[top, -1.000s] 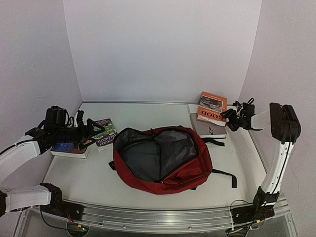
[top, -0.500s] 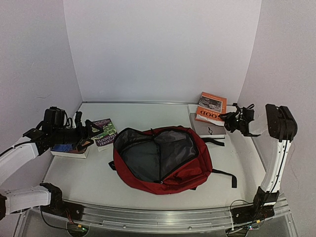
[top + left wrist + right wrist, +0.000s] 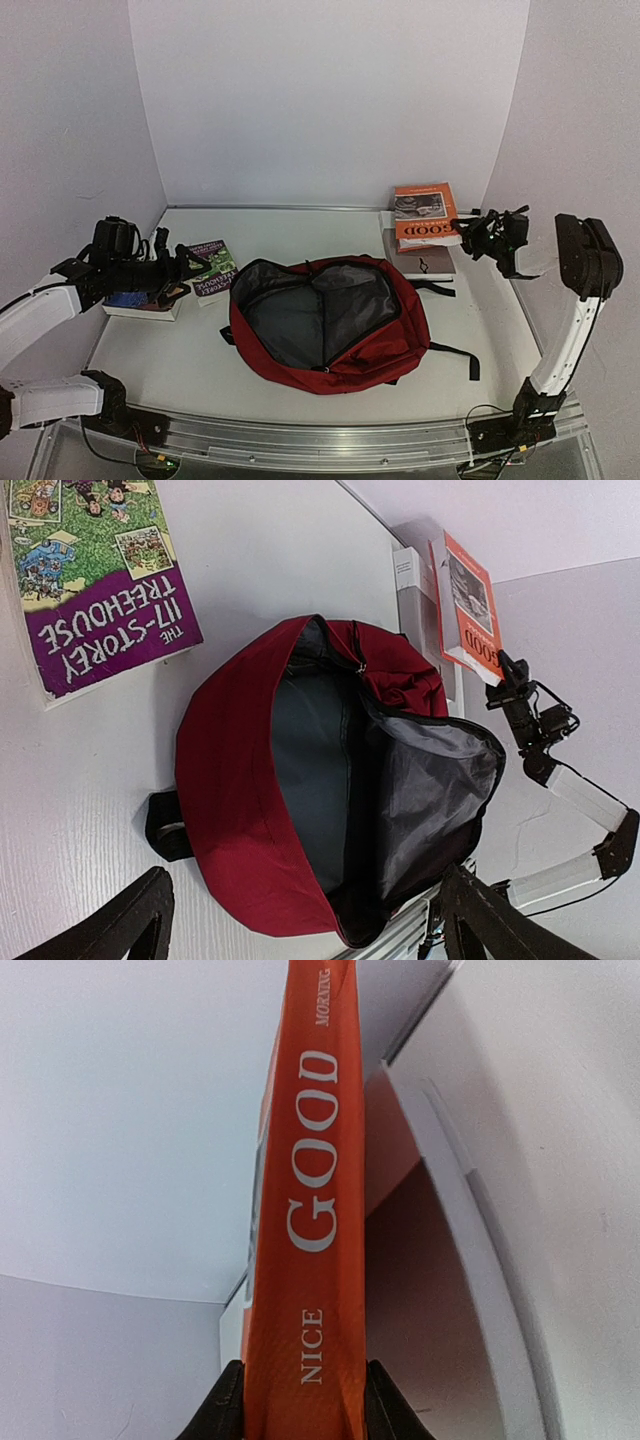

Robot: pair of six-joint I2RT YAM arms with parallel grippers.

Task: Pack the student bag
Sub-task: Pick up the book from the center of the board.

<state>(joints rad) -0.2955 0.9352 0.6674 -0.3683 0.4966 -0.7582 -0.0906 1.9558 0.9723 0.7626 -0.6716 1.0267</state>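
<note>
- Right gripper [image 3: 468, 234] clamps the orange book [image 3: 424, 213], right-rear of the bag [image 3: 300, 345].
- Bag lies mouth up, left of the book; left arm nearer.
- Left gripper [image 3: 177, 268] wide, empty, left of bag.

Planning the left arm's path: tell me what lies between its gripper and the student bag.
The purple Treehouse book lies there; the top view shows it.

Bright even light, soft shadows
</note>
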